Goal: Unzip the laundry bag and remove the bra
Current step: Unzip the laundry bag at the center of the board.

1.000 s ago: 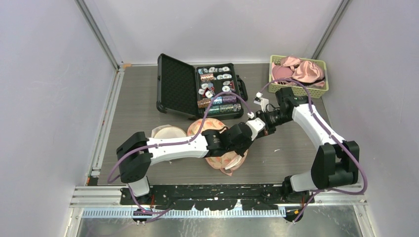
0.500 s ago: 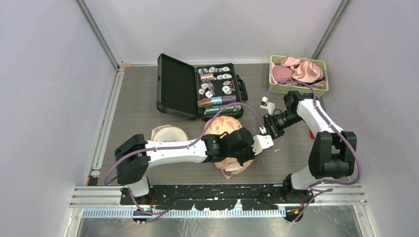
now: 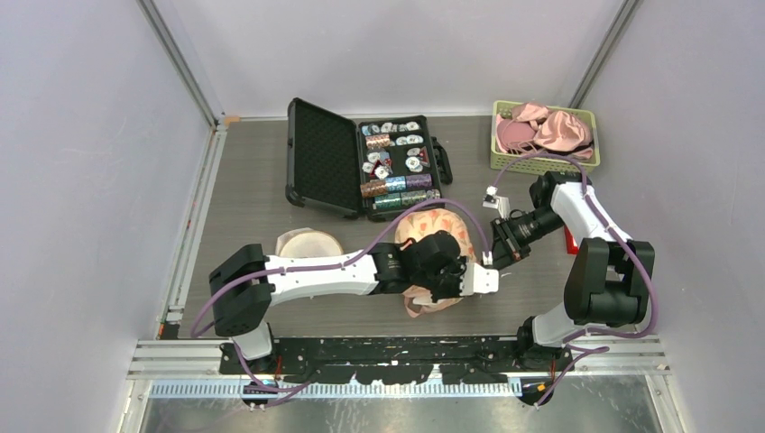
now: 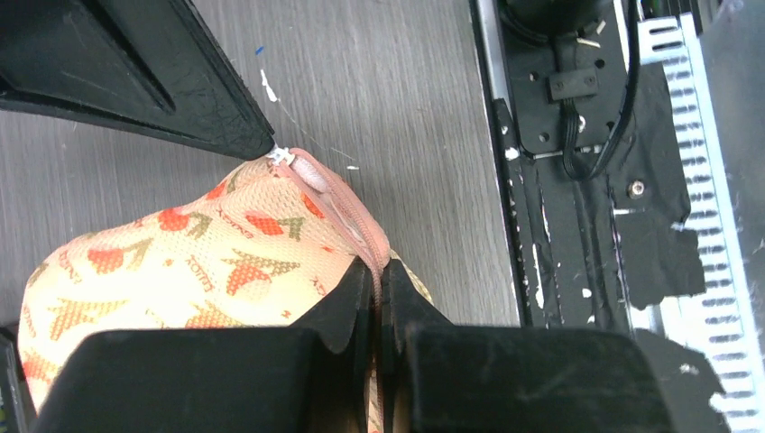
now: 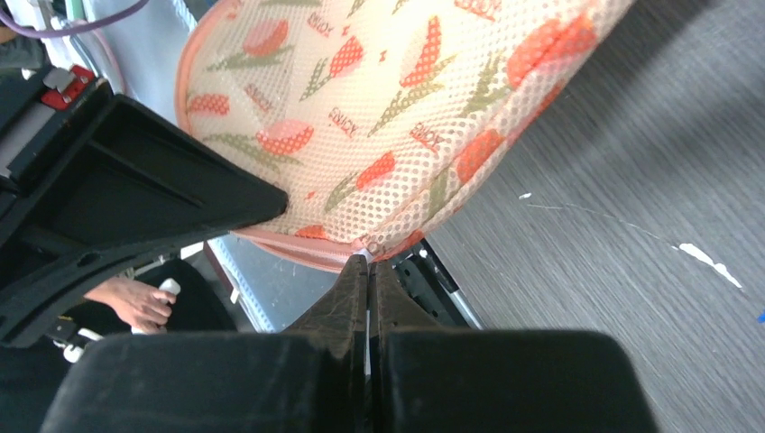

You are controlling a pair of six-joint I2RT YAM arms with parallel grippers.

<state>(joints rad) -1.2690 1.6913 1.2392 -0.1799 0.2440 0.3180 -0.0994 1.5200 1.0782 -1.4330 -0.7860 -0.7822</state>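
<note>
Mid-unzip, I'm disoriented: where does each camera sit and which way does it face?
Top external: above, behind the bases, looking down at the table; left gripper and right gripper show.
Left wrist: on the left gripper, facing the laundry bag and its zipper; its shut fingers show.
Right wrist: on the right gripper, facing the bag's mesh; its shut fingers show.
Wrist views share the bag.

From above, the left arm's wrist (image 3: 435,262) covered most of the laundry bag (image 3: 422,224), and the bra could not be made out through the mesh in any view. The left wrist view cut the bag off at its bottom edge, behind the left tool (image 4: 377,271). Whatever the right tool (image 5: 365,260) pinched at the zip seam (image 5: 289,248) was hidden between its fingers. The contents of the case (image 3: 320,158) included coloured rolls and white round pieces.
</note>
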